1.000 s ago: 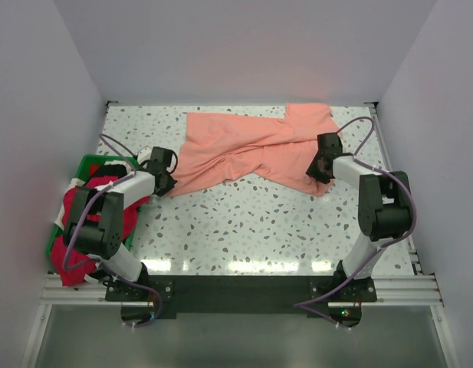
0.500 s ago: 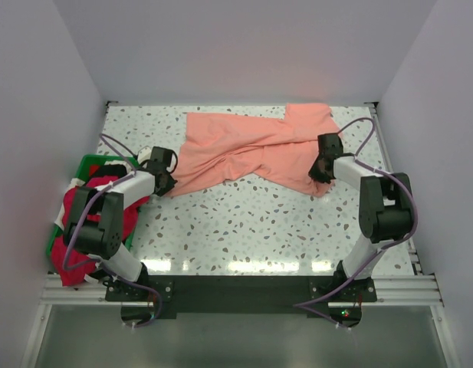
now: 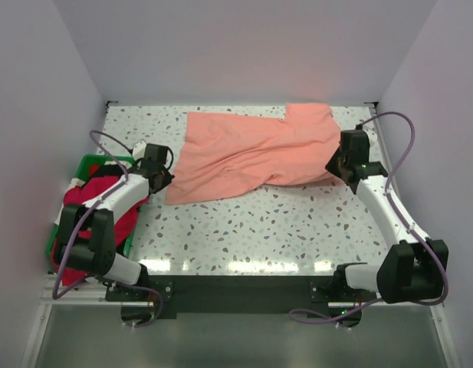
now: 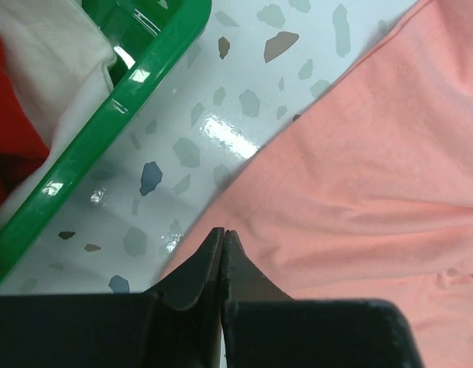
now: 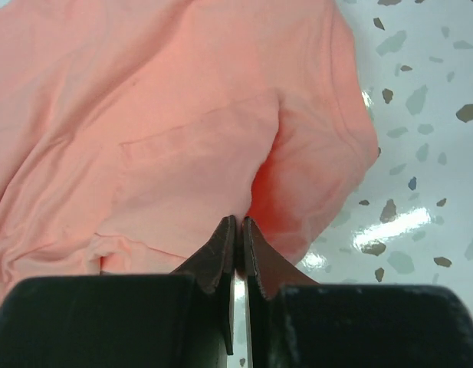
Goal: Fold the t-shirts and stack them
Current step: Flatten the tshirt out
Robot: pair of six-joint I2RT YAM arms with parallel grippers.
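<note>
A salmon-pink t-shirt [image 3: 251, 149] lies spread across the back of the table, held up at one side by my right gripper. My left gripper [image 3: 167, 178] is shut and empty above its near-left edge; in the left wrist view the jaws [image 4: 222, 231] meet above the pink cloth [image 4: 359, 169]. My right gripper [image 3: 335, 164] is shut on the shirt's right side; in the right wrist view the jaws [image 5: 238, 221] pinch a fold of the shirt [image 5: 167, 115]. A crimson red shirt [image 3: 94, 201] is heaped in the green bin.
The green plastic bin [image 3: 89, 162] stands at the table's left edge, close to my left gripper; its rim [image 4: 129, 100] shows in the left wrist view with white cloth [image 4: 60, 61] inside. Speckled tabletop [image 3: 259, 222] lies in front of the shirt. Walls enclose the table.
My right gripper has moved right and back with the shirt's right side, and my left gripper has lifted slightly. The shirt is pulled out wider and flatter.
</note>
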